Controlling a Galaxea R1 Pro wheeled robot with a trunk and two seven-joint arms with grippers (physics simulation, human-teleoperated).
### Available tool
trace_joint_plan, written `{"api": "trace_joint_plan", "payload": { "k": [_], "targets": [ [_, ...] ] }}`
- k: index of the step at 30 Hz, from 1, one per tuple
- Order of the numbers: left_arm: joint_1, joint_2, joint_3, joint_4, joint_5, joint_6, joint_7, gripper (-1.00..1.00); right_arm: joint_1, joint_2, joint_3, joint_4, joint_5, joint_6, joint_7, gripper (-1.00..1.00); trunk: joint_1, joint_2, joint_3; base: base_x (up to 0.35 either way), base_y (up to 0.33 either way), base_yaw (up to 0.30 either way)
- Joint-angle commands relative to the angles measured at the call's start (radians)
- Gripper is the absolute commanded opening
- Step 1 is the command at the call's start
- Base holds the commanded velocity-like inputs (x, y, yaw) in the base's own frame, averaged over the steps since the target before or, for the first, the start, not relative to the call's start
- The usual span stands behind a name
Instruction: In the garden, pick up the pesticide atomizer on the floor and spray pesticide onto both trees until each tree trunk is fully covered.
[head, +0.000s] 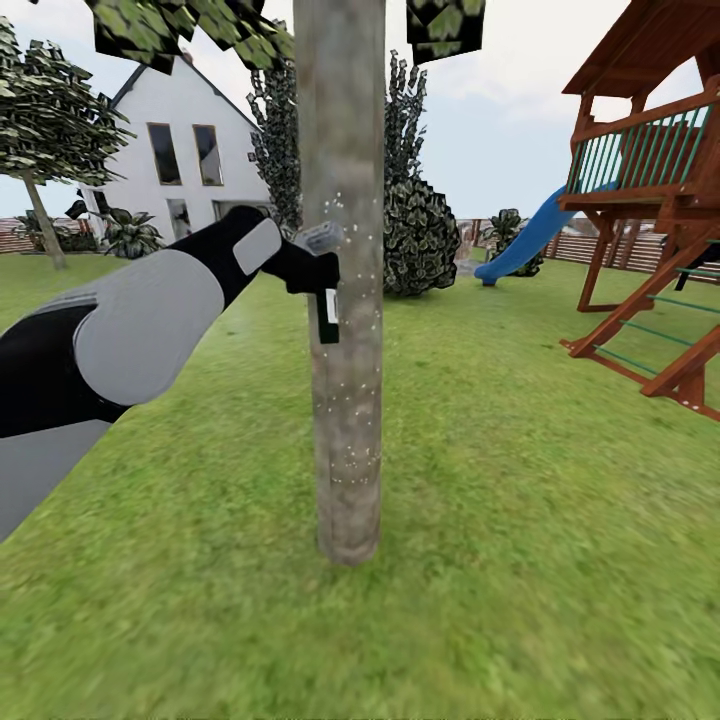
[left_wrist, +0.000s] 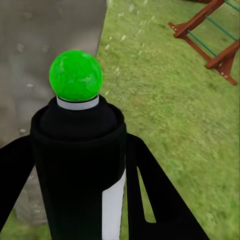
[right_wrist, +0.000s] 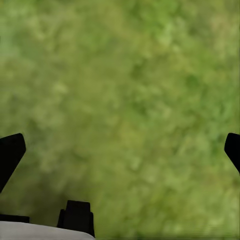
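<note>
The pesticide atomizer is a near-black cylinder with a white stripe down its side and a glossy green ball cap, clamped in the left claw right against the mottled grey-brown tree trunk, which is flecked with pale specks. The right claw hangs with its fingers apart over the lawn. Around it are a wooden playset, a blue slide and a white house.

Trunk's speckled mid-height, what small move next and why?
Probably sweep the left gripper lower, keeping the atomizer aimed at the trunk: white specks cluster around mid-height and thin out towards the base, so the lower trunk looks less covered.
</note>
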Motion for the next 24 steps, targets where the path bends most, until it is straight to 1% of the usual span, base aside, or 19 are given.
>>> {"api": "trace_joint_plan", "payload": {
  "k": [1, 2, 3, 4, 5, 8, 9, 10, 13, 15, 16, 18, 19, 21, 23, 24],
  "targets": [
    [0.000, 0.000, -0.002, -0.007, 0.006, 0.005, 0.002, -1.00, -0.002, 0.001, 0.006, 0.004, 0.008, -0.005, -0.007, 1.00, 0.000, -0.001, -0.001, -0.027, 0.024, 0.000],
    [0.000, 0.000, -0.004, -0.018, 0.006, 0.005, 0.002, -1.00, -0.002, 0.001, 0.006, 0.004, 0.008, -0.005, -0.007, 1.00, 0.000, -0.001, -0.001, -0.017, 0.015, 0.000],
    [0.000, 0.000, -0.005, -0.047, 0.006, 0.007, 0.002, -1.00, -0.002, 0.001, 0.006, 0.005, 0.008, -0.005, -0.007, 1.00, 0.000, -0.001, -0.001, -0.009, 0.008, 0.000],
    [0.000, 0.000, -0.005, -0.099, 0.006, 0.011, 0.001, -1.00, -0.002, 0.001, 0.006, 0.004, 0.008, -0.005, -0.007, 1.00, 0.000, -0.001, -0.001, -0.004, 0.003, 0.000],
    [0.000, 0.000, -0.005, -0.122, 0.006, 0.016, 0.000, -1.00, -0.002, 0.001, 0.006, 0.004, 0.008, -0.005, -0.007, 1.00, 0.000, -0.001, -0.001, -0.002, 0.002, 0.000],
    [0.000, 0.000, 0.001, -0.140, 0.005, 0.022, 0.000, -1.00, -0.002, 0.001, 0.006, 0.004, 0.008, -0.005, -0.007, 1.00, 0.000, -0.001, -0.001, 0.000, 0.000, 0.000],
    [0.000, 0.000, 0.002, -0.138, 0.005, 0.022, 0.001, -1.00, -0.002, 0.001, 0.006, 0.004, 0.008, -0.005, -0.007, 1.00, 0.000, -0.001, -0.001, 0.000, 0.000, 0.000],
    [0.000, 0.000, 0.003, -0.119, 0.005, 0.021, 0.002, -1.00, -0.002, 0.001, 0.006, 0.004, 0.008, -0.005, -0.007, 1.00, 0.000, -0.001, -0.001, 0.000, 0.000, 0.000],
    [0.000, 0.000, 0.004, -0.041, 0.004, 0.015, 0.003, -1.00, -0.002, 0.001, 0.006, 0.004, 0.008, -0.005, -0.007, 1.00, 0.000, -0.001, -0.001, 0.000, 0.000, 0.000],
    [0.004, 0.000, 0.004, -0.012, 0.004, -0.027, 0.003, -1.00, -0.002, 0.001, 0.006, 0.004, 0.008, -0.005, -0.007, 1.00, 0.000, -0.001, -0.001, 0.000, 0.000, 0.000],
    [0.015, 0.000, 0.004, -0.006, 0.003, -0.047, 0.003, -1.00, -0.002, 0.001, 0.006, 0.004, 0.008, -0.005, -0.007, 1.00, 0.000, -0.001, -0.001, 0.000, 0.000, 0.000],
    [0.105, 0.000, 0.004, 0.001, 0.003, -0.105, 0.002, -1.00, -0.002, 0.001, 0.006, 0.005, 0.008, -0.005, -0.007, 1.00, 0.000, -0.001, -0.001, 0.000, 0.000, 0.000],
    [0.144, 0.000, 0.003, 0.003, 0.003, -0.148, 0.002, -1.00, -0.002, 0.001, 0.006, 0.005, 0.008, -0.005, -0.007, 1.00, 0.000, -0.001, -0.001, 0.000, 0.000, 0.000],
    [0.200, 0.000, 0.003, 0.004, 0.003, -0.193, 0.002, -1.00, -0.002, 0.001, 0.006, 0.005, 0.008, -0.005, -0.007, 1.00, 0.000, -0.001, -0.001, 0.000, 0.000, 0.000],
    [0.291, 0.000, 0.003, 0.004, 0.003, -0.286, 0.001, -1.00, -0.002, 0.001, 0.006, 0.004, 0.008, -0.005, -0.007, 1.00, 0.000, -0.001, -0.001, 0.000, 0.000, 0.000],
    [0.328, 0.000, 0.002, 0.005, 0.003, -0.332, 0.001, -1.00, -0.002, 0.001, 0.006, 0.004, 0.008, -0.005, -0.007, 1.00, 0.000, -0.001, -0.001, 0.000, 0.000, 0.000]
  ]
}}
